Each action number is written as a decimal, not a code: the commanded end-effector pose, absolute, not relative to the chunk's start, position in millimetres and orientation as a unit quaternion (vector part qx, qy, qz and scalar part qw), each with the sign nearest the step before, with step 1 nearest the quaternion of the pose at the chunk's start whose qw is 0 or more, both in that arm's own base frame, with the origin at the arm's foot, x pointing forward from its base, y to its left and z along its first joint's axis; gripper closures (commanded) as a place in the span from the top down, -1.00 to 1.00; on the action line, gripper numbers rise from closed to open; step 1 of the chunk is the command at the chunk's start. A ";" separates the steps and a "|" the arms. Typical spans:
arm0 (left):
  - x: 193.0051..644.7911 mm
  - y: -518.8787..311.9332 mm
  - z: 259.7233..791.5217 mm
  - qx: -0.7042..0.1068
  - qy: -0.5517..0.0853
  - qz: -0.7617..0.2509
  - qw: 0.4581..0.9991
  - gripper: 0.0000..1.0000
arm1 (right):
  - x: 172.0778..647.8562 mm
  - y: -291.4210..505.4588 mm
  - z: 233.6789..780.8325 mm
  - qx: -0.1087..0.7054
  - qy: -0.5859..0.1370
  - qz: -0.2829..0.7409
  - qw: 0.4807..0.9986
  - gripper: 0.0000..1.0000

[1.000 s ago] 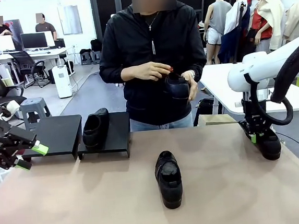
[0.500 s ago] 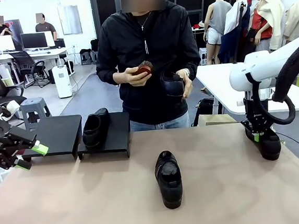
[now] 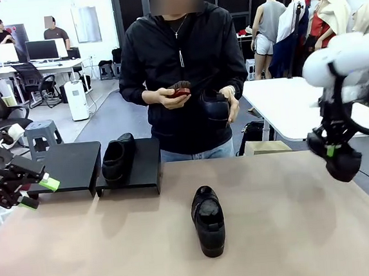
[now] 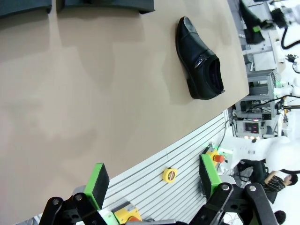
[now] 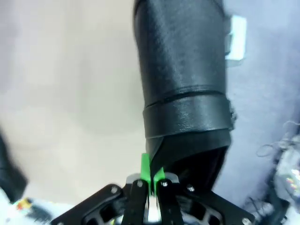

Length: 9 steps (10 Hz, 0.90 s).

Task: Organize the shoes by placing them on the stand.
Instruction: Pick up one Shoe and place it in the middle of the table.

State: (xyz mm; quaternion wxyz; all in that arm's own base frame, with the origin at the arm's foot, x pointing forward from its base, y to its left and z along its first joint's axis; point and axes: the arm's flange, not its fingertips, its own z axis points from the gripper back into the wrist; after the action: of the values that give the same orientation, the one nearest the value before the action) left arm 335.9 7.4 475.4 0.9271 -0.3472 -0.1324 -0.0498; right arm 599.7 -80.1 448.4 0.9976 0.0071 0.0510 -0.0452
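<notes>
Tan tabletop (image 3: 104, 248), person (image 3: 185, 67) at the far side holding a fourth shoe (image 3: 215, 106). Right gripper (image 3: 331, 150) pinched shut on the heel rim of the held shoe (image 3: 343, 163), clear of the table at its right edge, long axis running away from the fingers. Stand (image 3: 70, 164) lies far-left across the table; shelved shoe (image 3: 117, 158) on its right section, left section bare. Left gripper (image 3: 39, 193) agape, nearer the stand.

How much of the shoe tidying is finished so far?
Done: one glossy black leather shoe sits on the low black stand. In hand: the right fingers grip a second shoe aloft. Left: the middle shoe on the table and the shoe the person holds.
</notes>
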 end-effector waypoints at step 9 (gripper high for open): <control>334.4 10.8 474.6 -0.348 -0.134 -0.062 0.926 1.00 | 460.0 -113.6 517.2 0.163 0.010 -0.099 0.982 -1.00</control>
State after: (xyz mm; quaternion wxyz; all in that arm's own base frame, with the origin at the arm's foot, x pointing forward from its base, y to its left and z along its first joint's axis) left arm 335.7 7.6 475.5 0.9271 -0.3471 -0.1325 -0.0498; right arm 470.4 -110.8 510.4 0.9831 0.1565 0.0183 -0.0932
